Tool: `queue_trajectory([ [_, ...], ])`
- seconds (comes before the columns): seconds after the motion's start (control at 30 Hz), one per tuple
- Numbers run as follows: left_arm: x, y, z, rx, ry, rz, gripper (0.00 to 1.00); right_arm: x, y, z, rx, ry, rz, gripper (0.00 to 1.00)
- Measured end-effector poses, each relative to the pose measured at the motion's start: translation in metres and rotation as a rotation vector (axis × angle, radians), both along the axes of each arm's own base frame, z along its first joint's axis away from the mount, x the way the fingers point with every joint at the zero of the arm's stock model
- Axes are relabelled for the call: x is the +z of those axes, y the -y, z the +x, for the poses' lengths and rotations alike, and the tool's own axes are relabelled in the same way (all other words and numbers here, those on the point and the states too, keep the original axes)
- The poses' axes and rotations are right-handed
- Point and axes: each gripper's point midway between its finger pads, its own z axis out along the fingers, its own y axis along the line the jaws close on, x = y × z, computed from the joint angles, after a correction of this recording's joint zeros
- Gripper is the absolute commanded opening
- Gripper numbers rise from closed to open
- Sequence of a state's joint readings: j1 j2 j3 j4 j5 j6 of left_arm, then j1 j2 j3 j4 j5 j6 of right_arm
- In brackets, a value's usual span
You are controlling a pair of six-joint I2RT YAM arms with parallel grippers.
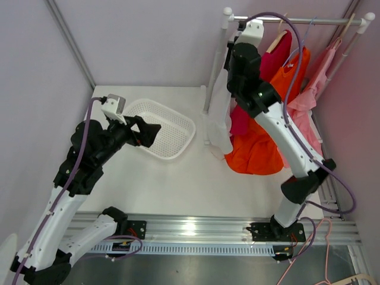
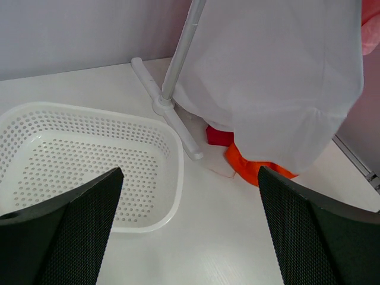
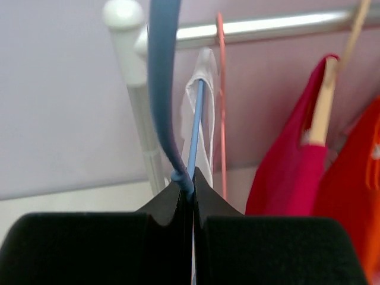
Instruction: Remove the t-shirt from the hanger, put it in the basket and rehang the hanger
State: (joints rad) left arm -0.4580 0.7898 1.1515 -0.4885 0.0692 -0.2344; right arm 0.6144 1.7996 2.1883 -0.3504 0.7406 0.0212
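A white t-shirt (image 1: 219, 113) hangs from my right gripper, off the clothes rail (image 1: 297, 21), on a blue hanger (image 3: 161, 89). My right gripper (image 3: 193, 178) is raised up by the rail and shut on the blue hanger's wire, just below its hook. The shirt's white fabric (image 3: 205, 89) shows behind the wire. My left gripper (image 1: 151, 132) is open and empty, high over the table by the basket, pointing at the shirt's lower hem (image 2: 273, 77). Its fingers (image 2: 83, 225) frame the basket's edge and the rack's foot.
A white perforated basket (image 1: 184, 122) sits left of the rack post (image 1: 215, 59), whose foot (image 2: 172, 119) lies on the table. Magenta (image 1: 276, 56), orange (image 1: 261, 148) and pink (image 1: 309, 101) garments hang right of the white shirt. An orange hanger wire (image 3: 221, 89) is beside the blue one.
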Motion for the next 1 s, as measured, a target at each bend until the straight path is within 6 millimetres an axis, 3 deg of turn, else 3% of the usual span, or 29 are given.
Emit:
queue_trajectory([
  [0.1,-0.003,0.01,0.001,-0.049,-0.003,-0.006,1.0,-0.013,-0.01,-0.047,0.008,-0.029,0.028,0.0],
  [0.23,-0.008,0.031,-0.01,-0.145,-0.003,-0.01,0.99,-0.032,-0.045,-0.104,0.076,-0.075,0.084,0.0],
  [0.33,-0.005,0.056,-0.035,-0.254,0.013,-0.006,0.99,-0.042,-0.068,-0.137,0.107,-0.128,0.168,0.0],
  [0.47,-0.001,0.087,-0.092,-0.43,0.047,-0.033,1.0,-0.052,-0.076,-0.169,0.098,-0.178,0.246,0.0],
  [0.57,-0.019,0.095,-0.128,-0.516,0.063,-0.043,0.99,-0.056,-0.075,-0.174,0.092,-0.193,0.279,0.0],
  [0.67,-0.042,0.102,-0.147,-0.556,0.068,-0.034,1.0,-0.058,-0.074,-0.173,0.084,-0.196,0.286,0.0],
  [0.83,-0.071,0.13,-0.15,-0.544,0.076,0.062,0.99,-0.056,-0.074,-0.172,0.088,-0.191,0.289,0.0],
  [1.0,-0.097,0.155,-0.135,-0.465,0.082,0.156,0.99,-0.055,-0.076,-0.172,0.099,-0.193,0.285,0.0],
])
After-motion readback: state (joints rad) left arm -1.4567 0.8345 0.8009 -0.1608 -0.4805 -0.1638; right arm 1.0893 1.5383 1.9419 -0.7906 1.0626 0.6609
